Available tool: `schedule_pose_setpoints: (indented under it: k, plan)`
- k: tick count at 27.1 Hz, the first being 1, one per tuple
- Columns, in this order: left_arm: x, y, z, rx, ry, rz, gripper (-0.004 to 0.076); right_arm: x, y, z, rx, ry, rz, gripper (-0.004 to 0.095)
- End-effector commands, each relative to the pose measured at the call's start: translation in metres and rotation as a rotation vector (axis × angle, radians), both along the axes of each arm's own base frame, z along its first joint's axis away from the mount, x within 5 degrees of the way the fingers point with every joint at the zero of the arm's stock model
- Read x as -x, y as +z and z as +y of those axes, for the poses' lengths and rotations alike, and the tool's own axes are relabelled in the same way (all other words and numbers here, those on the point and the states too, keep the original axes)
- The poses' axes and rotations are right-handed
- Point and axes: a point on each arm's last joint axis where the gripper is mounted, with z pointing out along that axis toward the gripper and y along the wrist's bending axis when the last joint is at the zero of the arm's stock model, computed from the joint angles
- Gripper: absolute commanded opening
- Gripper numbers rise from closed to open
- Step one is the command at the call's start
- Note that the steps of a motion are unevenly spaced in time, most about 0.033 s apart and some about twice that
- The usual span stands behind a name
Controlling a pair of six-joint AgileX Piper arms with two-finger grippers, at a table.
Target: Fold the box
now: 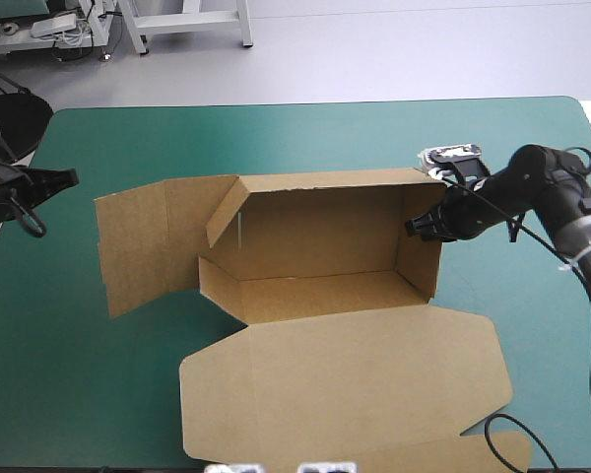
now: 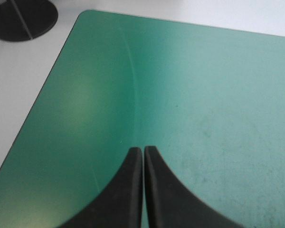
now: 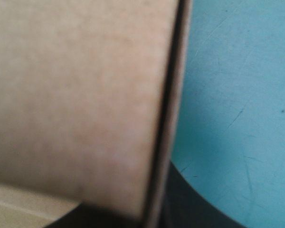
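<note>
Your right gripper pinches the right wall of the box; your left gripper is clenched, empty. The board is likely light and stiff: grip flap edges near creases.

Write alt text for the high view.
Brown box half-folded on a teal-green table: walls raised, lid flat toward the near edge, left flap spread flat. The right gripper holds its right wall; the left gripper sits apart at the table's left edge.

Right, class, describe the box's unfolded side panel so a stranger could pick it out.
Start at the teal-green table and find the brown box in its middle. At the box's left end, one panel spreads outward; the opposite end wall stands upright at the right gripper.
</note>
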Motion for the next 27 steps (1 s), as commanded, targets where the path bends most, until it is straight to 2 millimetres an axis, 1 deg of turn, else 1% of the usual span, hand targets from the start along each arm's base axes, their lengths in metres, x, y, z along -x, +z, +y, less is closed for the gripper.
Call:
schedule_pose_setpoints:
  k: [1, 3, 5, 8, 13, 16, 18, 20, 21, 24, 26, 27]
  plan:
    - [0.01, 0.011, 0.01, 0.049, 0.03, -0.035, -0.0003, -0.001, 0.007, 0.017, 0.032, 0.046, 0.094, -0.0007]
    - [0.011, 0.004, 0.013, 0.059, 0.035, -0.015, -0.0003, -0.009, 0.003, 0.023, 0.031, 0.039, 0.108, -0.0007]
    - [0.01, -0.007, 0.012, 0.07, 0.021, 0.019, -0.0003, -0.019, -0.002, 0.028, 0.027, 0.024, 0.129, -0.0008]
    - [0.007, -0.027, 0.01, 0.097, -0.006, 0.048, -0.0003, -0.038, -0.022, 0.032, 0.037, -0.001, 0.185, -0.0007]
    - [0.006, -0.033, 0.009, 0.103, -0.013, 0.063, -0.0003, -0.059, -0.036, 0.034, 0.056, -0.009, 0.179, -0.0007]
    - [0.005, -0.035, 0.009, 0.104, -0.024, 0.071, -0.0003, -0.071, -0.038, 0.035, 0.063, -0.019, 0.142, -0.0006]
    - [0.004, -0.035, 0.008, 0.11, -0.034, 0.071, -0.0003, -0.075, -0.038, 0.038, 0.064, -0.022, 0.116, 0.0004]
    - [0.004, -0.034, 0.007, 0.122, -0.046, 0.065, -0.0003, -0.078, -0.038, 0.042, 0.039, -0.085, 0.105, 0.0078]
    - [0.004, -0.034, 0.006, 0.124, -0.05, 0.063, -0.0003, -0.079, -0.038, 0.042, 0.031, -0.109, 0.105, 0.0144]
    - [0.004, -0.035, 0.006, 0.125, -0.053, 0.067, -0.0003, -0.079, -0.04, 0.048, 0.028, -0.106, 0.103, 0.038]
    - [0.004, -0.035, 0.006, 0.126, -0.053, 0.067, -0.0003, -0.079, -0.039, 0.049, 0.027, -0.104, 0.099, 0.0459]
    - [0.004, -0.035, 0.006, 0.123, -0.055, 0.067, -0.0003, -0.079, -0.037, 0.05, 0.022, -0.103, 0.099, 0.0473]
